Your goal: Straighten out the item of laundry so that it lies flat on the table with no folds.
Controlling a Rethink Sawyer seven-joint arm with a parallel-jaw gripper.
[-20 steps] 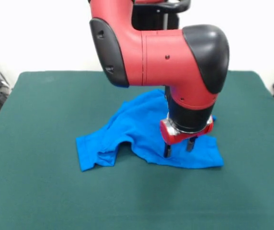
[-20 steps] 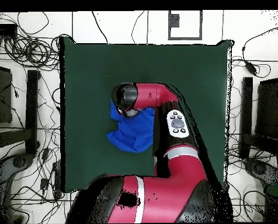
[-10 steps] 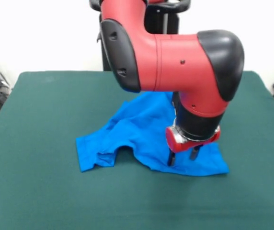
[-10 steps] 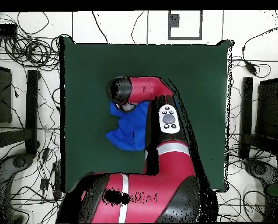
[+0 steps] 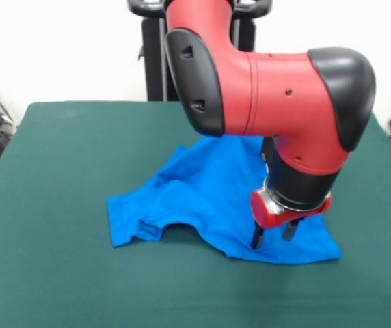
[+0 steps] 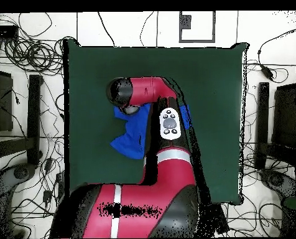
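On the green surface [image 5: 59, 273] lies the rumpled blue T-shirt [image 5: 202, 198] — the hand [image 5: 275, 236] presses down on it, fingers fully apart, not pinching fabric.

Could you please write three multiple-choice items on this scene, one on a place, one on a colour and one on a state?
1. Where in the front view is the gripper?
A. over the shirt's near right corner
B. over bare table left of the shirt
C. raised far above the table

2. What colour is the shirt?
A. white
B. bright blue
C. yellow

3. How does the shirt lie on the table?
A. folded into a neat square
B. rolled into a ball
C. partly spread, still with folds

Answers:
1 A, the fingertips reach down to the cloth at that corner.
2 B, the cloth is plain blue against the dark green top.
3 C, ridges run across the middle and the left sleeve is crumpled.
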